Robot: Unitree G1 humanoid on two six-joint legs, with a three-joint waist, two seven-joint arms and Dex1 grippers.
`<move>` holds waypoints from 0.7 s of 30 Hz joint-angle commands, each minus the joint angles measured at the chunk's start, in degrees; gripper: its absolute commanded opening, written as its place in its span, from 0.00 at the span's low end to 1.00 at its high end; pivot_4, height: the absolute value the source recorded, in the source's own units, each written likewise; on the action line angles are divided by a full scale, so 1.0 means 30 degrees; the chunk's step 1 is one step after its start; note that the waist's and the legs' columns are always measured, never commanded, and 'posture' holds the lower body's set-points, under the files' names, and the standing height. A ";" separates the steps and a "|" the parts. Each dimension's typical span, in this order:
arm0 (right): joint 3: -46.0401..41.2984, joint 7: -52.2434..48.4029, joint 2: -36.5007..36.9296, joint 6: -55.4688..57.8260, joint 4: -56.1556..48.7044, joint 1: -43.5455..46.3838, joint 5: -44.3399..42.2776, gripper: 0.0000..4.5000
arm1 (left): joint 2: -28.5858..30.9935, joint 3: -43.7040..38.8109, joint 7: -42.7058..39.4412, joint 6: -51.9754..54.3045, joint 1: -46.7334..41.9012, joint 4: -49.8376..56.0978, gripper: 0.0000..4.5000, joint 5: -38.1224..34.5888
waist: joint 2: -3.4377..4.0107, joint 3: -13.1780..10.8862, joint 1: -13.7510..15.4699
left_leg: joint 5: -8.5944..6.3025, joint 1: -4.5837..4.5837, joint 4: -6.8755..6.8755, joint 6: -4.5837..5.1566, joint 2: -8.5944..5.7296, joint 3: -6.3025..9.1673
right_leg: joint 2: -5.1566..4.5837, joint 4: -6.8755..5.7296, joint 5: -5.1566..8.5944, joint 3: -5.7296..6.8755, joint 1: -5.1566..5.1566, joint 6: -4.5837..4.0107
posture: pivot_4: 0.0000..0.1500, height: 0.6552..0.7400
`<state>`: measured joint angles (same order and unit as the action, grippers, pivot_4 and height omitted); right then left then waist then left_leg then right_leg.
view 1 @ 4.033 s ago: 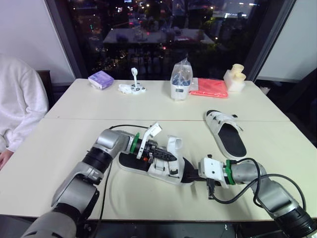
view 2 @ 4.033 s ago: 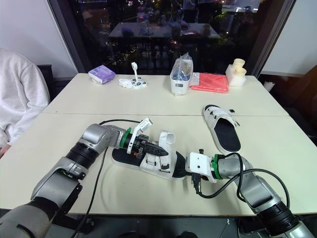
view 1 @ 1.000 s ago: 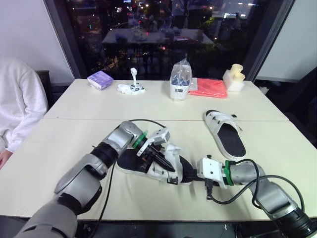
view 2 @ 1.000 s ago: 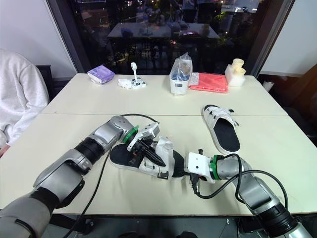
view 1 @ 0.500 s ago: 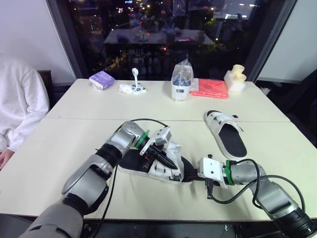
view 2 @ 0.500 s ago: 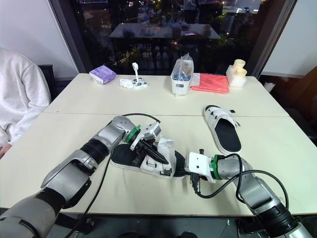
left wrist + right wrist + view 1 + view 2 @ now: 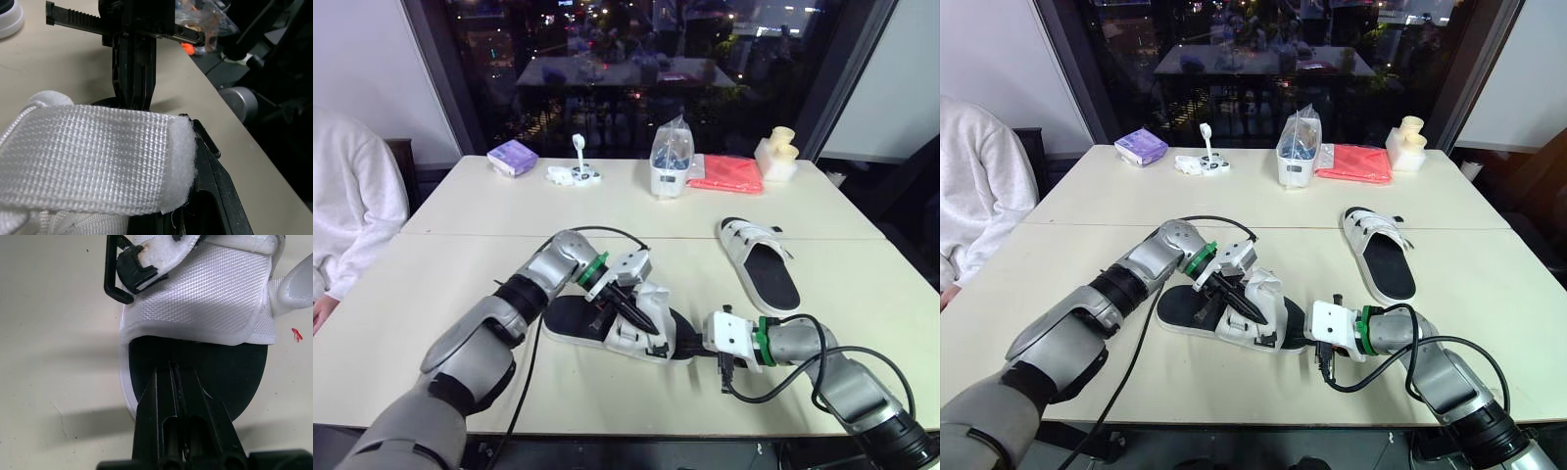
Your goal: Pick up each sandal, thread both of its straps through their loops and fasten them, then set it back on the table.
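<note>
The near sandal (image 7: 597, 328), black-soled with white straps, lies on the table in front of me. My left gripper (image 7: 632, 312) is over its middle, shut on a white strap (image 7: 98, 156) that it holds bent across the upper. My right gripper (image 7: 693, 345) is shut, its tips resting on the black sole (image 7: 205, 357) at the sandal's right end. A black buckle loop (image 7: 115, 279) hangs off the white upper (image 7: 205, 298). The second sandal (image 7: 761, 262) rests untouched on the table, farther back on the right, with its straps lying over its top.
Along the far half of the table (image 7: 431, 294) stand a purple pack (image 7: 512, 157), a small white item (image 7: 574, 174), a clear bag of things (image 7: 670, 162), a red cloth (image 7: 726, 173) and pale cups (image 7: 776, 152). A person's white sleeve (image 7: 342, 215) is at the left edge.
Four seconds ago the strap stood upright; my left gripper has since pulled it down over the sandal, and my forearm has swung round. The right gripper has stayed put.
</note>
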<state>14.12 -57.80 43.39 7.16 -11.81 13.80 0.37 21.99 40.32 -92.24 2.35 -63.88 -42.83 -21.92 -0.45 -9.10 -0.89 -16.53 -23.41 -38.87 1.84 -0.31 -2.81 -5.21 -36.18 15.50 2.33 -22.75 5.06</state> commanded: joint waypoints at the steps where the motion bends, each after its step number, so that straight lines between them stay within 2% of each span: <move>1: 0.0665 -0.0048 -0.0145 0.0408 0.0512 -0.0305 0.0483 0.00 | -0.0125 0.0244 -0.0087 -0.1033 -0.0725 -0.0560 0.02 0.0364 | -0.0002 -0.0001 0.0009 | 0.0000 0.0000 0.0000 0.0000 0.0000 -0.0001 | 0.0000 0.0000 0.0000 0.0000 0.0000 0.0000 | 1.00 1.00; 11: 0.0684 0.0002 -0.0149 0.0450 0.0409 -0.0348 0.0510 0.00 | 0.0413 0.1735 -0.0087 -0.1225 -0.1834 -0.0380 0.02 -0.1011 | -0.0010 -0.0006 0.0008 | 0.0000 -0.0004 -0.0002 0.0002 0.0000 -0.0002 | 0.0006 -0.0001 0.0000 0.0001 0.0000 0.0001 | 1.00 1.00; 21: 0.0778 0.0028 -0.0272 0.0310 0.0705 -0.0142 0.0569 0.00 | 0.1129 0.4811 -0.0087 -0.1959 -0.3380 -0.0500 0.02 -0.2395 | -0.0010 -0.0007 -0.0030 | 0.0001 -0.0004 -0.0003 0.0003 0.0001 -0.0001 | 0.0016 -0.0005 -0.0001 0.0000 -0.0003 0.0002 | 1.00 1.00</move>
<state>14.37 -57.69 43.18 7.10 -11.53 14.01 0.42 24.42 53.35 -92.26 -2.81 -72.53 -44.09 -28.34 -0.48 -9.12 -0.98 -16.53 -23.43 -38.87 1.85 -0.30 -2.82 -5.16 -36.19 15.50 2.33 -22.76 5.07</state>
